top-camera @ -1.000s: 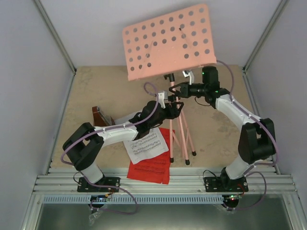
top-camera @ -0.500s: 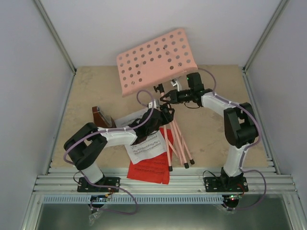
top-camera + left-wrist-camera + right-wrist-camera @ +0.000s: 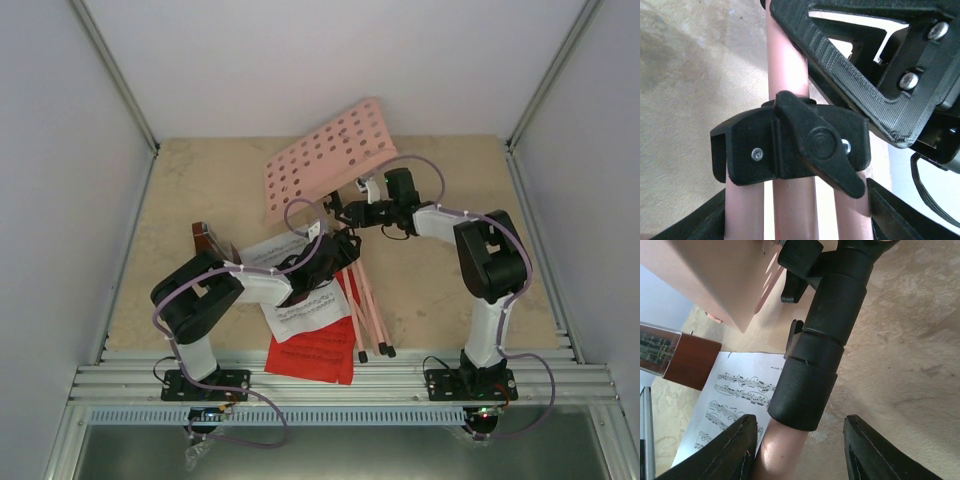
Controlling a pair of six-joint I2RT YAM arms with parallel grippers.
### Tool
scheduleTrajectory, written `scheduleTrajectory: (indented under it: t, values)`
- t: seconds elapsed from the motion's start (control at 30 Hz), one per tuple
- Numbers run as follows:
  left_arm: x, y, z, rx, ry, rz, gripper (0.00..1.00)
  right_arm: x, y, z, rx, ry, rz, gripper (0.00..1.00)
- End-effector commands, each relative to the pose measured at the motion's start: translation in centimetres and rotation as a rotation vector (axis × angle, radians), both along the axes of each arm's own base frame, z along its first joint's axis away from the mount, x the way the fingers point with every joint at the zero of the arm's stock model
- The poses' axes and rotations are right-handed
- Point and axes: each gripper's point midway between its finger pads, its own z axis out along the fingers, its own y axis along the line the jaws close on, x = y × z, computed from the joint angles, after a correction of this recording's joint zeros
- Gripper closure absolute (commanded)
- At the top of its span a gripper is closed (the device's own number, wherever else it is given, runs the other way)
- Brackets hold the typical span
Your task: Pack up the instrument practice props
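Quick rundown of your setup right now. The pink music stand (image 3: pixel 330 155) is tipped way over. Its hole-dotted desk leans toward the far left of the table (image 3: pixel 450 290), and the legs are folded together with the feet pointing at the near edge, right by the red sheet (image 3: pixel 315 358).

Your left gripper (image 3: pixel 795 215) is on the stand just under the black wing-knob clamp (image 3: pixel 805 150). In the left wrist view a finger sits against each outer side of the bundle of pink tubes (image 3: pixel 747 215), so the jaws are pinching the stand there.

Your right gripper (image 3: pixel 800 432) is further up the pole, at the black sleeve (image 3: pixel 812 365). Its fingers sit on either side of the pole, spread apart. There's a clear gap of bare table between one finger and the tube, so it's straddling and not gripping.

The other props are on the table. The brown metronome (image 3: pixel 207 241) stands upright to the left, just beside the far corner of the white sheet (image 3: pixel 300 312). The white sheet lies printed side up and overlaps the far part of the red one. Your left forearm crosses above the white sheet.
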Motion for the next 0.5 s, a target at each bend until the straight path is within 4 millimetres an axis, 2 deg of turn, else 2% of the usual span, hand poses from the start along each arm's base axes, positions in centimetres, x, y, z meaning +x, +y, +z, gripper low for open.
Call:
scheduleTrajectory:
  t: [0.0,0.17,0.33,0.37,0.47]
  values:
    - [1.4,-1.2,8.7,-0.218,-0.228,0.025,0.92,1.9,-0.9,2.3,-0.036,-0.232,-0.047,0.5]
    - [1.6,0.0,8.6,-0.201,-0.224,0.076,0.96,1.2,-2.0,2.7,-0.058,-0.24,-0.09,0.4]
    - [1.5,2.3,8.5,-0.183,-0.225,0.162,0.96,0.7,-6.3,2.3,-0.144,-0.221,-0.26,0.28]
    - [1.5,2.7,8.5,-0.179,-0.226,0.179,0.96,0.1,-7.1,2.0,-0.161,-0.211,-0.285,0.26]
    - [1.6,3.2,8.6,-0.174,-0.227,0.201,0.95,-1.1,-8.8,2.6,-0.193,-0.221,-0.336,0.23]
